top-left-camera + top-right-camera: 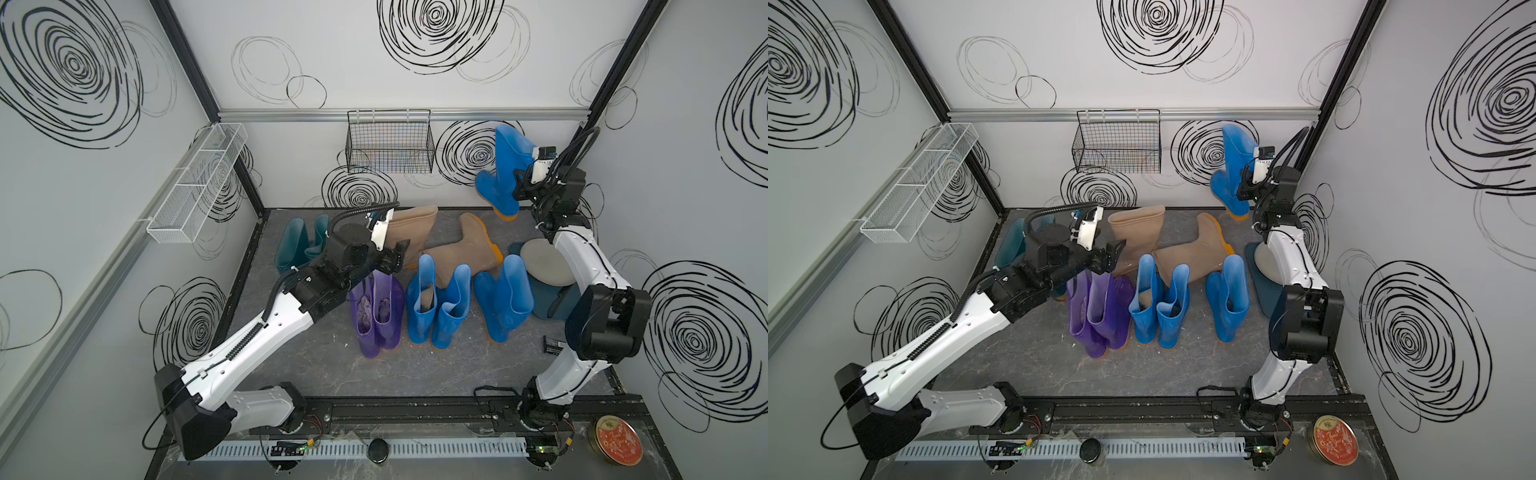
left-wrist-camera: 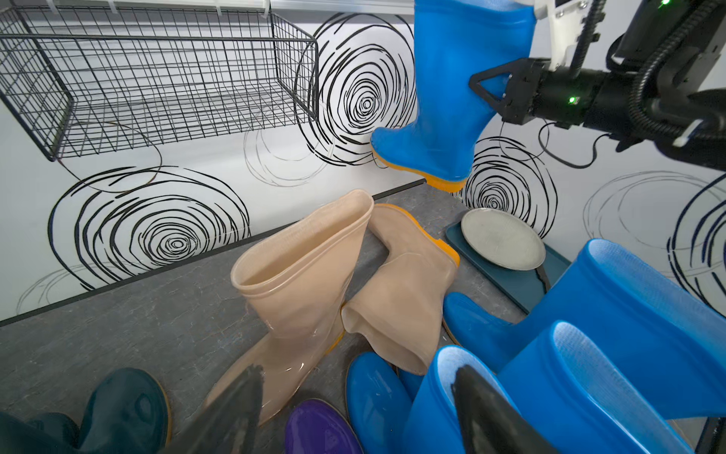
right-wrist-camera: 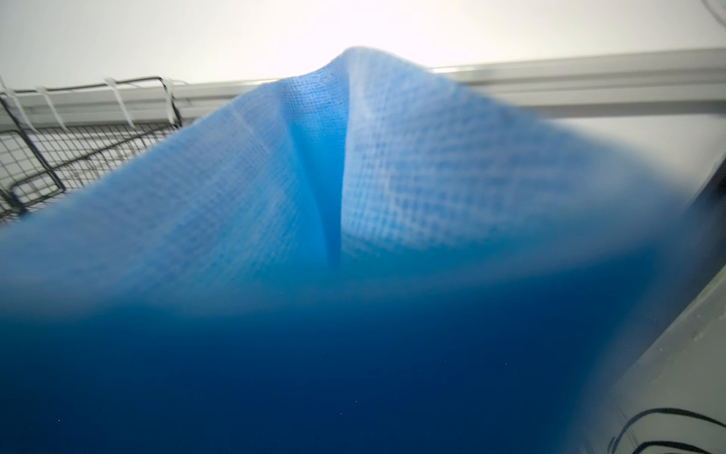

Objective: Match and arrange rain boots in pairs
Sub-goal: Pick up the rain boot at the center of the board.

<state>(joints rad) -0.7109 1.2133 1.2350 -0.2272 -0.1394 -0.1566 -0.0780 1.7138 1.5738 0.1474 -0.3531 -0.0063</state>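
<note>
While right gripper (image 1: 520, 183) jaws clamp blue boot (image 1: 505, 164) by thin shaft wall, aloft near back wall (image 1: 299, 158): slip risk, heavy sole may swing; drop could hit plate (image 1: 540, 259) or fallen tan boot (image 1: 465, 249). Lone blue boot (image 1: 505, 299) stands on surface (image 1: 332, 365) below. Left gripper (image 1: 397, 259) jaws apart, empty, by purple pair (image 1: 376, 309).

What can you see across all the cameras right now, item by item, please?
blue boots: four, bright blue; three standing mid-table, one lifted at back right.
purple boots: two, purple; standing together, left of the blues.
tan boots: two, tan; one upright, one lying, behind the blues.
teal boots: two, dark teal; back left.
tray: one, dark teal; right side.
plate: one, grey; on the tray.
wire basket: one, black; back wall.
mesh basket: one, white; left wall.
tin: one, orange-red; front right edge.
left gripper: one, black; open, empty, near the purple boots.
right gripper: one, black; shut on the lifted blue boot.
</note>
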